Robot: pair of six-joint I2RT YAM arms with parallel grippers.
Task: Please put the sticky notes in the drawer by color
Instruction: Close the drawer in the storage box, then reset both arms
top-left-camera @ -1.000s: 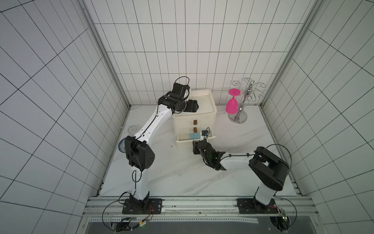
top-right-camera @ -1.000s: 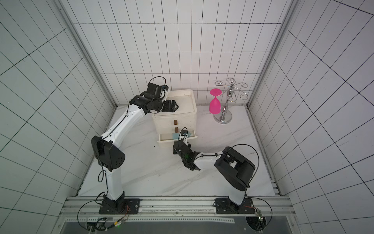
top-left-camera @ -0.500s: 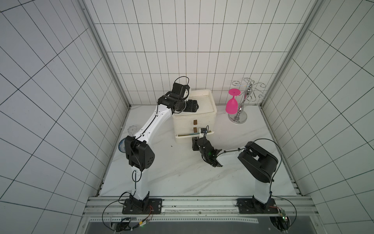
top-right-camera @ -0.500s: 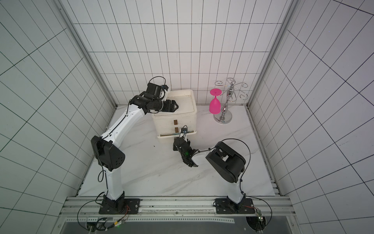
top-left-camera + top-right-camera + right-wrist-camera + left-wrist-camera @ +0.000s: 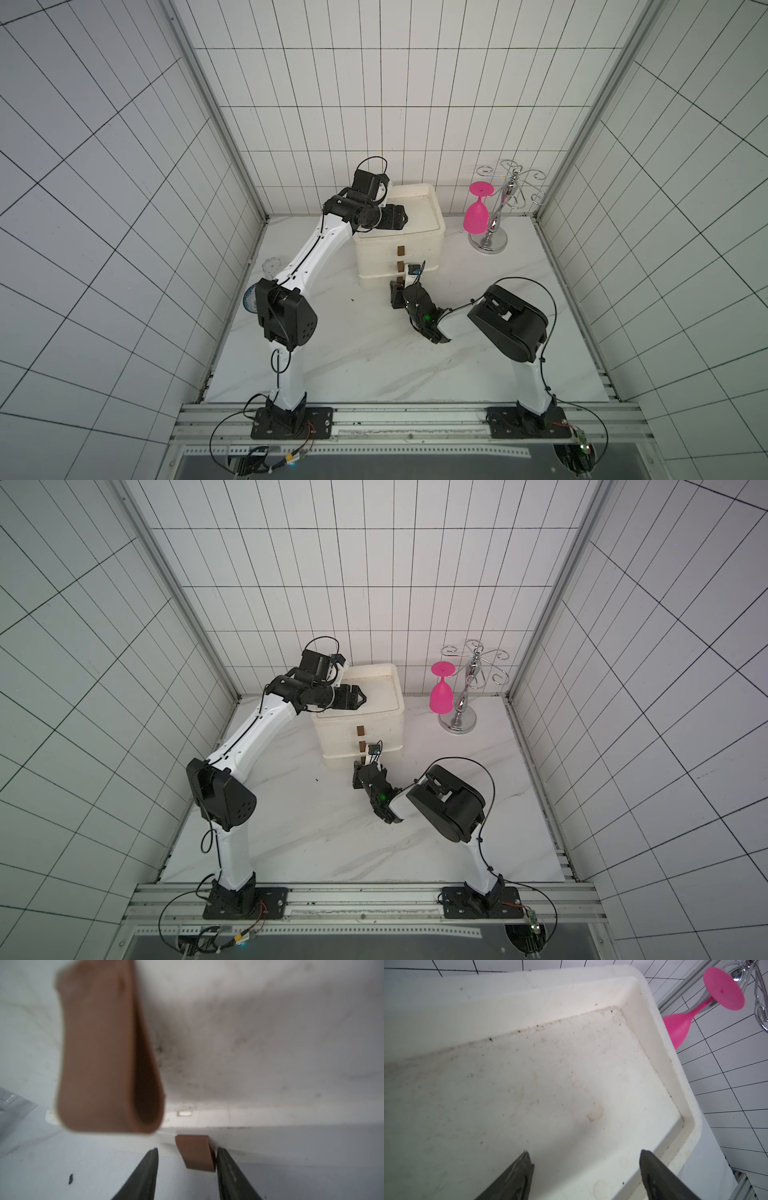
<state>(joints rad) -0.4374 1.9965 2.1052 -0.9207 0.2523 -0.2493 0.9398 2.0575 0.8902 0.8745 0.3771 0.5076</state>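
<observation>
The drawer (image 5: 419, 249) (image 5: 382, 729) stands at the middle of the far edge of the bench (image 5: 353, 365), its back near the wall. The upper two fronts are pushed in flush and the bottom one sticks out only a little, so what lies inside them is hidden from us. In both top views the left gripper (image 5: 404, 217) (image 5: 362, 698) hangs over the shallow tray that forms the chest's top, near its left rim. In the left wrist view its fingers (image 5: 517, 1178) stand spread wide over the stained tray floor, with nothing between them. The right gripper (image 5: 397, 286) (image 5: 358, 769) sits low on the bench, right against the front of the bottom drawer. In the right wrist view the bottom handle (image 5: 195, 1153) lies between its two fingers (image 5: 143, 1176). One finger touches or nearly touches the handle and the other stands clear of it, so the jaws are parted around the handle without pinching it. A second brown handle (image 5: 99, 1053) looms close to that lens, blurred. At the far right corner a pink glass (image 5: 476, 216) is foot up and bowl down, just beside a chrome rack (image 5: 494, 232). It hangs from the rack. Near the left edge a small clear glass (image 5: 272, 266) stands well apart from the chest.
</observation>
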